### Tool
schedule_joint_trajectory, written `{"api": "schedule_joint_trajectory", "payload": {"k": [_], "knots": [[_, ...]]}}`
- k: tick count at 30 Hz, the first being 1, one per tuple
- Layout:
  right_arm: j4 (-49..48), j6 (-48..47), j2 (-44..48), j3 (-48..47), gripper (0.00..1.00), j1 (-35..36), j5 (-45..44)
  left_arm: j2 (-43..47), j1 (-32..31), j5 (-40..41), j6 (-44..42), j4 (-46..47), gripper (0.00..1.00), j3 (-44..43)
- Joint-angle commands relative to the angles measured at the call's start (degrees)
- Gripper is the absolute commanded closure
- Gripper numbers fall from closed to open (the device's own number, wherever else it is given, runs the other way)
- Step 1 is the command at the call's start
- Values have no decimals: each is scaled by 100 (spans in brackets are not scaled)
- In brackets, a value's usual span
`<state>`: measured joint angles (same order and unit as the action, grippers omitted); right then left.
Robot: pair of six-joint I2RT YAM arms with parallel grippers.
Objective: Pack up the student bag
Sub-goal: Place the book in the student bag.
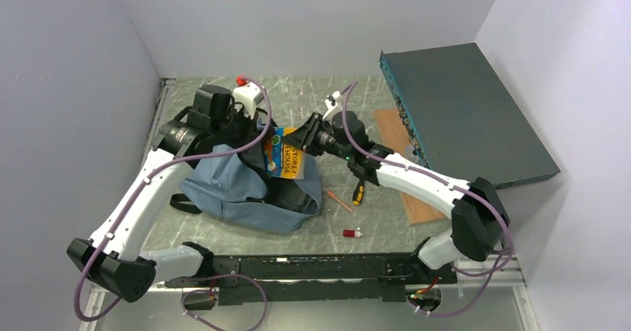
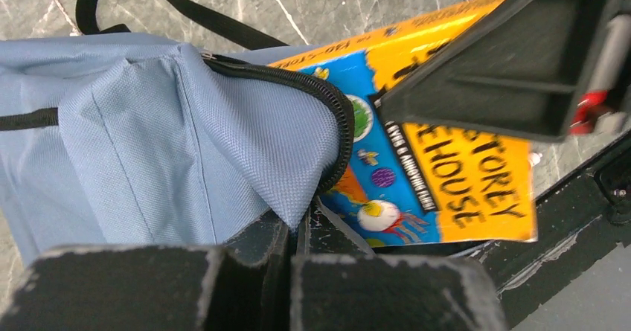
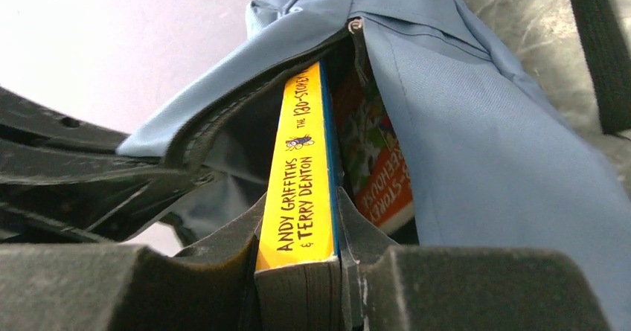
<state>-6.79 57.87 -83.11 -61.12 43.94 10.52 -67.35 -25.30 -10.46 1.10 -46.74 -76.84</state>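
Student bag (image 1: 238, 190) lies toward 9 o'clock on the surface (image 1: 298, 97), our left jaws pinched tight on its zipper rim to hold the mouth agape while our right jaws, narrowly parted, clamp the yellow book (image 1: 285, 156) so it can slide inside.

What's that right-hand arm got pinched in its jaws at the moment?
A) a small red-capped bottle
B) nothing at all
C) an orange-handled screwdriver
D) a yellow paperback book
D: the right wrist view shows the yellow book clamped by its spine between the right jaws, its far end poking into the open student bag.
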Motion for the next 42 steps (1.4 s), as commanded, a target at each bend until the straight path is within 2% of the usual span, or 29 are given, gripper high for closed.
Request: {"api": "schedule_joint_trajectory", "payload": {"k": [1,6,13,16,21,27,30,33,35,42], "knots": [[-2278,849,-243,234,100,348,-819,-210,-10,-76,30,348,100,-1137],[-3037,776,-907,274,100,816,-1936,-354,-10,-281,-28,367,100,-1277],[-4131,349,-2024,213,100,982,-2266,-212,13,386,-15,865,100,-410],[-4067,223,-2276,112,100,1047,-2301,-218,34,595,-242,826,100,-235],[-3457,-358,-2541,-291,81,1202,-2051,16,34,1028,-388,823,100,59],[-2546,-944,-2280,-219,47,1274,-1763,195,49,1162,-342,917,100,168],[-1843,-1661,-2010,-155,29,1266,-1600,196,60,1106,-317,891,100,159],[-1151,-2155,-1841,-254,17,1221,-1453,228,60,1063,-289,918,100,177],[-985,-2194,-1767,-201,16,1144,-1323,252,65,974,-270,934,100,177],[-1450,-2190,-1461,240,18,952,-1079,307,60,1029,-268,1026,100,270]]}}
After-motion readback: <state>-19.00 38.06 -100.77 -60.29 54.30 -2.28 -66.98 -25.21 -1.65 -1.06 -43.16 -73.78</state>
